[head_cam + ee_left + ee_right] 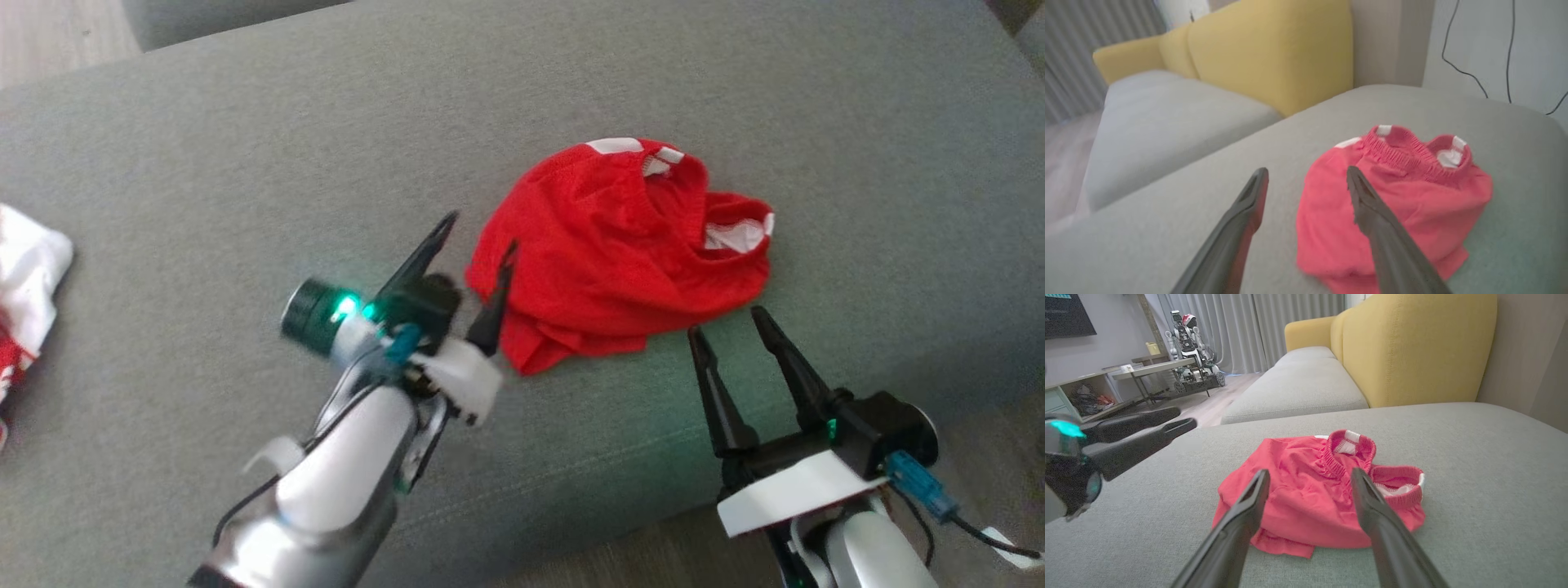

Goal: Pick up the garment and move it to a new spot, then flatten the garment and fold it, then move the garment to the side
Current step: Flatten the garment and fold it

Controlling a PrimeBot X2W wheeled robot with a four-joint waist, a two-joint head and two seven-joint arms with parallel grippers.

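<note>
Head view: right gripper [726, 321] nearest, at the front edge of the grey cushion [245, 163], fingers spread & empty, tips just short of the red garment [604, 253]. Left gripper [482, 231] likewise spread, empty, one finger overlapping the garment's left edge. Garment lies crumpled mid-cushion, white trim at the waistband. White-and-red cloth [28, 278] well apart, far left. Left wrist view adds black cables [1453, 65] on the wall. Right wrist view adds a yellow backrest [1412, 347] & a dark screen [1067, 314] w/ teal writing too small to read.
</note>
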